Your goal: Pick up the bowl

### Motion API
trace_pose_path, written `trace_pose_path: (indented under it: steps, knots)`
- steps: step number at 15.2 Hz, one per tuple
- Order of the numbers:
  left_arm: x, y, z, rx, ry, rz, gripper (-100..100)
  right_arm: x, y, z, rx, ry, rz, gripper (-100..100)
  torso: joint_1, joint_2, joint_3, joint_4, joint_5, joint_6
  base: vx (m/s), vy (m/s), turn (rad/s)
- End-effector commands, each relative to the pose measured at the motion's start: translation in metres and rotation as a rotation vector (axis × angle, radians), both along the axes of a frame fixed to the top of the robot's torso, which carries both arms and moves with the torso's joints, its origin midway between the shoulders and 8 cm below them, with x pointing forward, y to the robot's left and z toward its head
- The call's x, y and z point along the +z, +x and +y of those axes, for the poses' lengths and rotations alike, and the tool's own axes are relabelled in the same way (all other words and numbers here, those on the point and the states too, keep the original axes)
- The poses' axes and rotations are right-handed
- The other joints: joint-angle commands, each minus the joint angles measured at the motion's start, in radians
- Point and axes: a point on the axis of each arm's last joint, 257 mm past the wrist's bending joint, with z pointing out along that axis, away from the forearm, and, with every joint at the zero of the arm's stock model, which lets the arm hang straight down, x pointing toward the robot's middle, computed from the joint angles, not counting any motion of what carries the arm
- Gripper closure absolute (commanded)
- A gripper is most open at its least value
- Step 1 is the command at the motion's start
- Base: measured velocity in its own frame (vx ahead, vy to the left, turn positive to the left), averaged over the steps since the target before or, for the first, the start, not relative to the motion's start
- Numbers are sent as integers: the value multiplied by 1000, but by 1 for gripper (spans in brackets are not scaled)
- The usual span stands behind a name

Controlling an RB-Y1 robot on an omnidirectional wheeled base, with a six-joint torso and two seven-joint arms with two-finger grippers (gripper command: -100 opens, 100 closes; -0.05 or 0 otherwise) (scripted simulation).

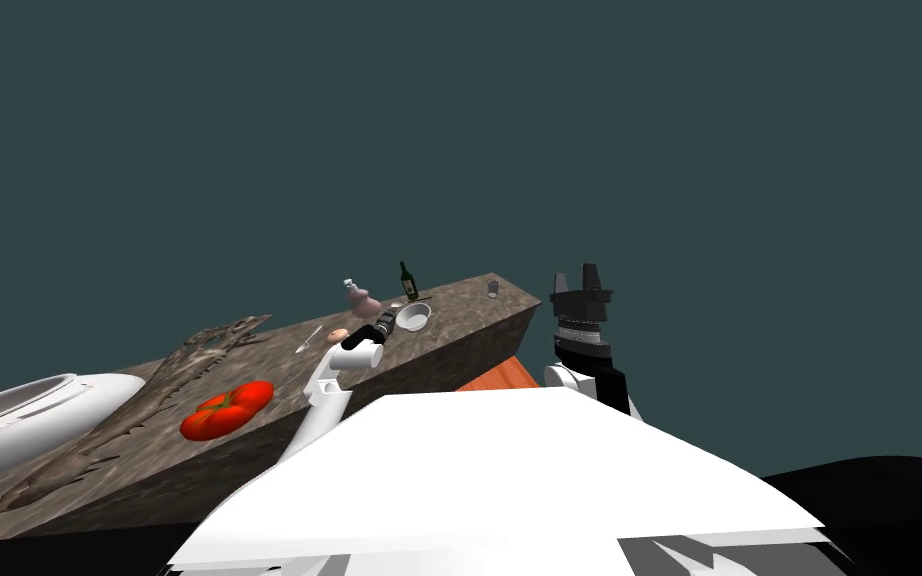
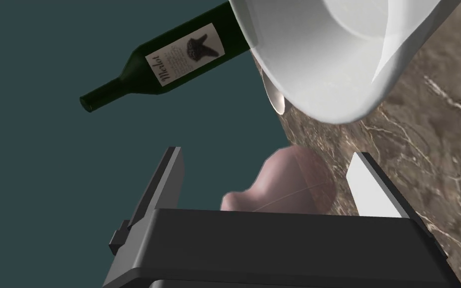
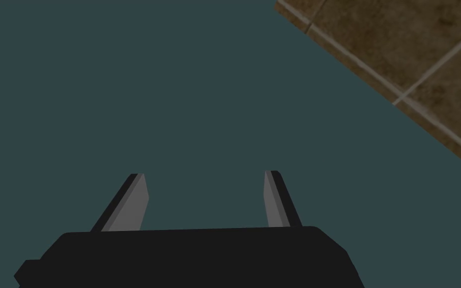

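My left gripper (image 2: 267,154) is closest, its fingers spread apart and gripping nothing, with a pink vase (image 2: 284,185) showing in the gap beyond them. The white bowl (image 2: 324,65) sits on the brown marbled counter (image 2: 424,150) just past the fingertips, with a dark green wine bottle (image 2: 174,55) near it. My right gripper (image 3: 204,175) is raised beside the counter's end, fingers likewise apart.

Dark teal wall (image 1: 449,120) behind a brown marbled counter (image 1: 464,318); brown tiles (image 3: 414,45).
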Motion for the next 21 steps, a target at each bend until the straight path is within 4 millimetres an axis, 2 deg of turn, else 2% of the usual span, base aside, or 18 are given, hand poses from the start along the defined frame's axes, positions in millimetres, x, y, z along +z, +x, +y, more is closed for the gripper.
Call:
trace_pose_path:
  steps: [1,13,21]
  knots:
    - [-3,2,3,5,4,34,-100,0,0,0,0,0,0,0,0,0,0,0,0,0,2,-11,-42]
    - [-33,-8,15,43,6,229,-100,0,0,0,0,0,0,0,-1,0,0,0,0,0,4,-12,-33]
    - [-44,-14,23,64,9,349,-100,0,0,0,0,0,0,0,0,0,0,0,0,0,5,-10,-28]
